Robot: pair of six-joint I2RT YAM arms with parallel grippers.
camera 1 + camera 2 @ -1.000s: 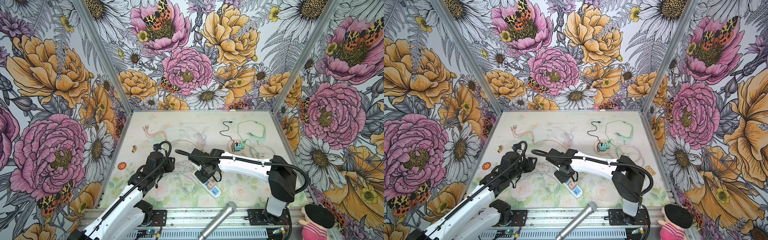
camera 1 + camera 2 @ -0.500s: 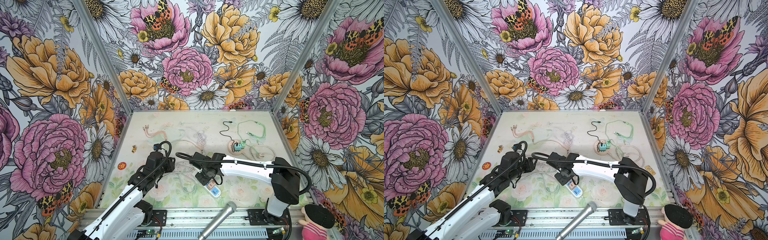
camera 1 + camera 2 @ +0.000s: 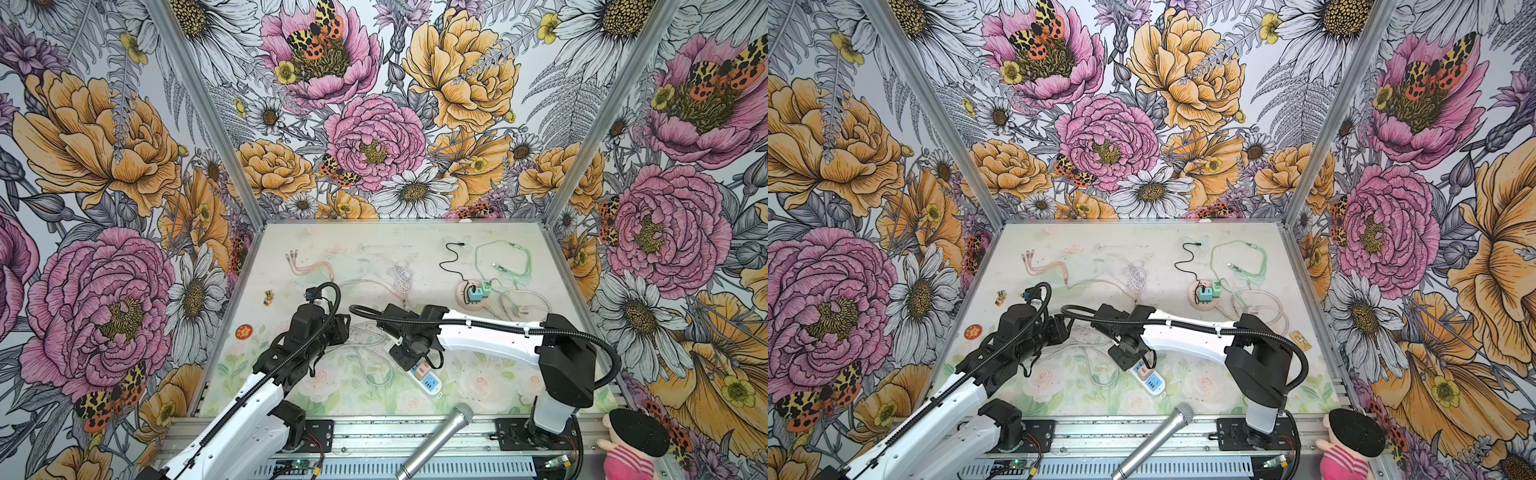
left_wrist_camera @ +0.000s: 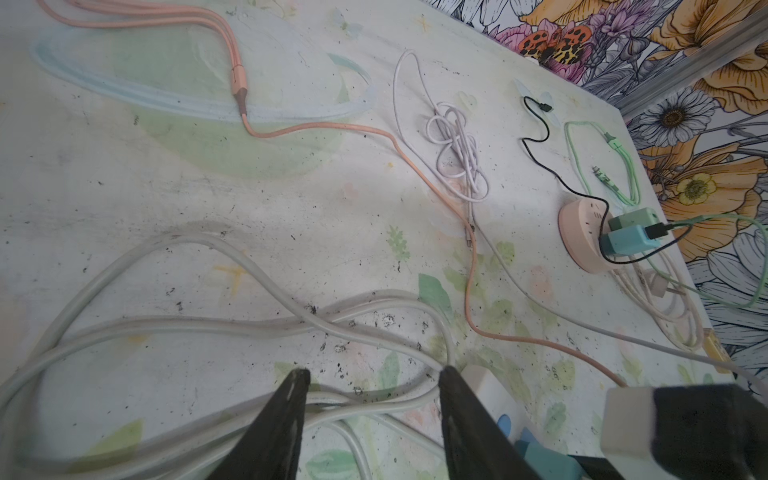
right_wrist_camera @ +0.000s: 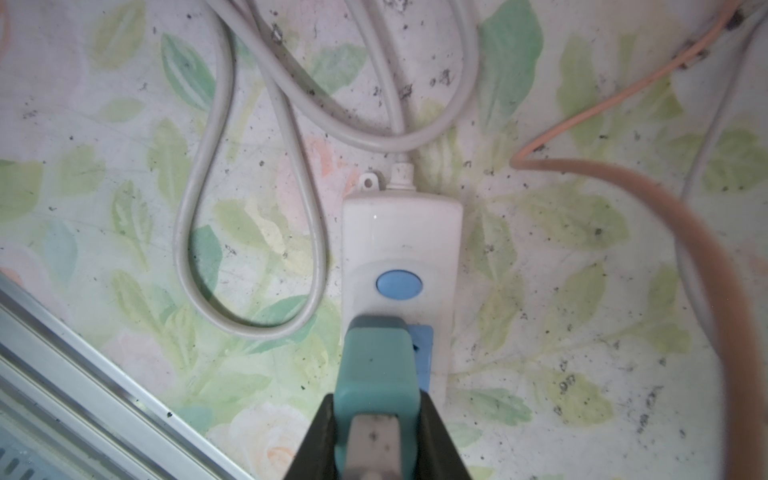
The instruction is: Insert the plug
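My right gripper (image 5: 377,403) is shut on a teal plug (image 5: 376,365) with a grey stub at its back. The plug's front end sits over the blue socket face (image 5: 424,349) of a white power strip (image 5: 401,232), just behind its blue button (image 5: 399,284). The prongs are hidden, so I cannot tell if they are in. In both top views the strip (image 3: 428,380) (image 3: 1152,380) lies near the front middle under the right gripper (image 3: 405,357). My left gripper (image 4: 374,374) stands open over the strip's grey cord (image 4: 232,324), beside the strip's end (image 4: 486,386).
A pink round socket hub (image 3: 467,291) with teal and green adapters stands at the back right, with black and green cables (image 3: 519,259) round it. A pink cable (image 3: 307,270) and a white cable bundle (image 3: 401,276) lie at the back. A microphone (image 3: 436,440) and a doll (image 3: 631,440) are at the front rail.
The right arm has shifted only slightly above the power strip, the plug still in its jaws. The left arm and the strip have stayed where they were.
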